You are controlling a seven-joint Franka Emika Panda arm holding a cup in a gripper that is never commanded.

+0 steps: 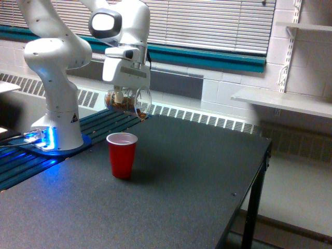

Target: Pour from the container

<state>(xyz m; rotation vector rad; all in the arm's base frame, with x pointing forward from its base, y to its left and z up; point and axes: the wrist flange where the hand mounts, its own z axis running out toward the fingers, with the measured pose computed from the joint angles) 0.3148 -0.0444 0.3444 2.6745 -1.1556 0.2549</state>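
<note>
My gripper (126,95) is shut on the container (129,102), a clear plastic cup with brown nut-like pieces showing through. It hangs tilted on its side, its wide rim facing the exterior view's right and slightly downward, with brown pieces gathered along the low side near the rim. It hovers above and a little behind the red cup (122,154), which stands upright on the dark table (197,181) with its white inside showing. The fingers are mostly hidden behind the container.
The arm's white base (56,119) stands at the exterior view's left on a slatted blue-lit platform. The table's right edge (259,171) drops to the floor. A wall shelf (285,101) and radiator lie behind.
</note>
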